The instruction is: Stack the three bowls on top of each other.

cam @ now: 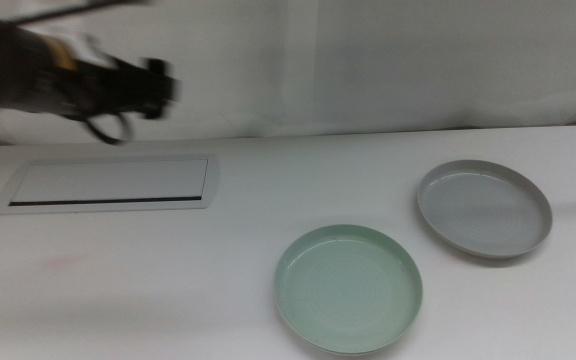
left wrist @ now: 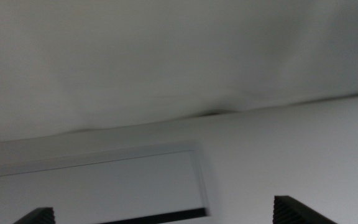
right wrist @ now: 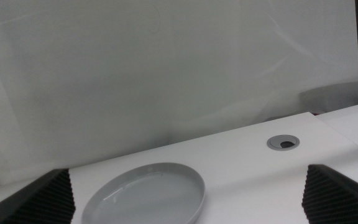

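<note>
far left, the left gripper (cam: 158, 90) hangs high over the back of the table (cam: 168, 290), blurred in the middle view. its wrist camera shows the two jaw tips spread wide with nothing between them, only the grey panel (cam: 108, 184) below. no bowl is anywhere near it.

the worry here: only two bowls show. the white one is not in any view, so a stack of three cannot be judged possible from this moment. and a blurred arm means speed; a fast descent onto a low rim could skid a light plastic bowl across the smooth top rather than pinch it.

moving right, the mint green bowl (cam: 348, 288) sits near the front, centre-right: shallow, round, low rim, empty, upright. just beside it, further right and farther back, the grey bowl (cam: 484, 209), same shape, also empty, a narrow strip of table between them. rims this low give the jaws little to bite, so a shallow grip may slip.

the right gripper (right wrist: 188, 199) waits well above the table at the right, out of the middle view, jaws wide apart and empty, the grey bowl lying close ahead of them and a round grommet (right wrist: 284, 143) beyond.
</note>
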You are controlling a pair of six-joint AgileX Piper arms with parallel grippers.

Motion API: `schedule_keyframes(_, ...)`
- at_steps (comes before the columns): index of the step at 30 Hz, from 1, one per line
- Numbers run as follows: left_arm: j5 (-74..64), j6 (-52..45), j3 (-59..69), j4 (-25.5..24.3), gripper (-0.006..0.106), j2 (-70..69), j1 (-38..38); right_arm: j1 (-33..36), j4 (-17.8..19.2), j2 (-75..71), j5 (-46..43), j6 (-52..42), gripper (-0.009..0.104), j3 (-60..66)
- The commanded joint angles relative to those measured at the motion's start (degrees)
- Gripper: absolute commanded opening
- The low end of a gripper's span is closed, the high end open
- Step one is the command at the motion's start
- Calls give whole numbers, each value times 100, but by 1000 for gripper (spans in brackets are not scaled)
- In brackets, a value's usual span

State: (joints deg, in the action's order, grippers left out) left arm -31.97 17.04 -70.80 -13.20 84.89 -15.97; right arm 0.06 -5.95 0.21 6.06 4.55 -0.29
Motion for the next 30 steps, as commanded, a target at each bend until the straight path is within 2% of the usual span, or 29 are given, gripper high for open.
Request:
schedule_keyframes(1, -260, 55, -5, -145, 92, -263, 416, 10, 37, -182, -86, -33, 103, 233)
schedule_keyframes(5, -325, -9, 227, -145, 92, -642, 907, 10, 37, -182, -86, -33, 103, 233)
schedule_keyframes(9, -242, -162, 574, -322, 91, -1128, 1005, 10, 37, -182, -86, -33, 103, 233)
schedule_keyframes(11, -189, -78, 703, -473, 88, -1310, 965, 10, 37, -182, -86, -33, 103, 233)
schedule_keyframes(12, -133, 2, 781, -497, 82, -1419, 965, 10, 37, -182, -86, -33, 103, 233)
schedule_keyframes(14, -47, 155, 954, -536, 61, -1651, 965, 10, 37, -182, -86, -33, 103, 233)
schedule_keyframes(15, -49, 196, 1047, -575, 42, -1773, 965, 10, 37, -182, -86, -33, 103, 233)
schedule_keyframes(17, 23, 223, 1250, -584, -3, -2017, 965, 10, 37, -182, -86, -33, 103, 233)
schedule_keyframes(18, 148, 209, 1390, -584, 0, -2169, 965, 10, 37, -182, -86, -33, 103, 233)
schedule_keyframes(30, 2215, 316, 4061, -748, -1, -4601, 965, 10, 37, -182, -86, -33, 103, 233)
